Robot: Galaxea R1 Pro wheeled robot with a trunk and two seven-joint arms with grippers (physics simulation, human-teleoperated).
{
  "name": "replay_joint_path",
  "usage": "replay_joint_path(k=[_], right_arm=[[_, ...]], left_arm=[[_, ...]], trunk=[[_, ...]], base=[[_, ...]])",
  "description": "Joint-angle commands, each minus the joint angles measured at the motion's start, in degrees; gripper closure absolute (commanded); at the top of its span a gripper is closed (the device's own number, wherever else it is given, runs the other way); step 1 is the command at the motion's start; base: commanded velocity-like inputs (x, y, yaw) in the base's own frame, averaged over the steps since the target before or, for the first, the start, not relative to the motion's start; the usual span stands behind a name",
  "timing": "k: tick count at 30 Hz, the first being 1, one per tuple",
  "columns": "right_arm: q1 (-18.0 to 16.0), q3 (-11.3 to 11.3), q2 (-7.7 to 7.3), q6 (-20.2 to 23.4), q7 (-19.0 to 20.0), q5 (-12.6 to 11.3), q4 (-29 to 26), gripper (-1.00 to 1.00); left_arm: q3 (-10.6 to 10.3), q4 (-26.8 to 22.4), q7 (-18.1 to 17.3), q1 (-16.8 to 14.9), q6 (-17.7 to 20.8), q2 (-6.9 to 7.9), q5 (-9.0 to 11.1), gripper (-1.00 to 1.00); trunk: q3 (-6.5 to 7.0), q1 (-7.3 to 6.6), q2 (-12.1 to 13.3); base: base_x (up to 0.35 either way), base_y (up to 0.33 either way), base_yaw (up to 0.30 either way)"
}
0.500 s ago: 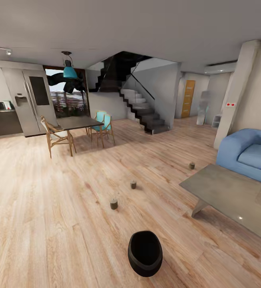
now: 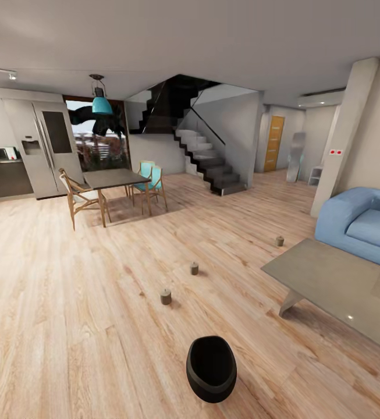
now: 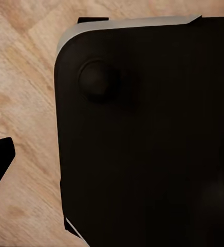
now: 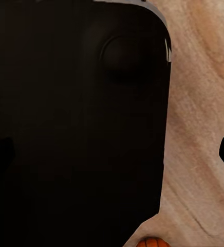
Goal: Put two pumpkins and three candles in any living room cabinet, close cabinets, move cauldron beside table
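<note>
Cauldron (image 2: 211, 368) sits on the wood floor, near the coffee table (image 2: 329, 279) but apart. Three candles (image 2: 166, 297) trail away across the boards, nothing gathered yet. A pumpkin (image 4: 152, 242) peeks beside the base. Whether either claw is open, I can't tell.

Open floor (image 2: 67, 302): wide bare wood planks from the foreground up to the dining table, nothing standing on them.
Cauldron (image 2: 211, 368): stands alone on the floor in the near foreground, free on all sides, apart from the coffee table.
Candles: three on the floor in a loose line, near (image 2: 166, 297), middle (image 2: 194, 268), far (image 2: 279, 241); wide gaps between them; the far one is near the coffee table's corner.
Coffee table (image 2: 335, 285): low slab closing off the right side.
Sofa (image 2: 361, 224): just behind the coffee table, narrow lane between.
Dining table (image 2: 115, 177): ringed by chairs (image 2: 76, 195), blocking the far left middle.
Staircase (image 2: 204, 157): closes the far centre.
Pillar (image 2: 344, 134): stands beside the sofa's far end.
</note>
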Motion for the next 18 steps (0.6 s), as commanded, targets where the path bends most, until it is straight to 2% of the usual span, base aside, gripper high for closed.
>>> replay_joint_path(k=[1, 8, 18], right_arm=[[0.0, 0.0, 0.00, -0.5, 0.0, 0.1, 0.0, -1.00], [0.0, 0.2, 0.01, -1.0, -0.4, 0.7, 0.0, -1.00], [0.0, 0.0, 0.00, -1.2, -0.5, 0.0, 0.0, -1.00]], left_arm=[[0.0, 0.0, 0.0, 0.0, -0.3, 0.00, 0.0, -1.00], [0.0, 0.0, 0.0, 0.0, -0.4, 0.00, 0.0, -1.00], [0.0, 0.0, 0.0, 0.0, -0.4, 0.00, 0.0, -1.00]], trunk=[[-0.09, 0.00, 0.0], [-0.43, 0.00, 0.0], [-0.44, 0.00, 0.0]], base=[[0.000, 0.000, 0.018], [0.000, 0.000, 0.058], [0.000, 0.000, 0.001]])
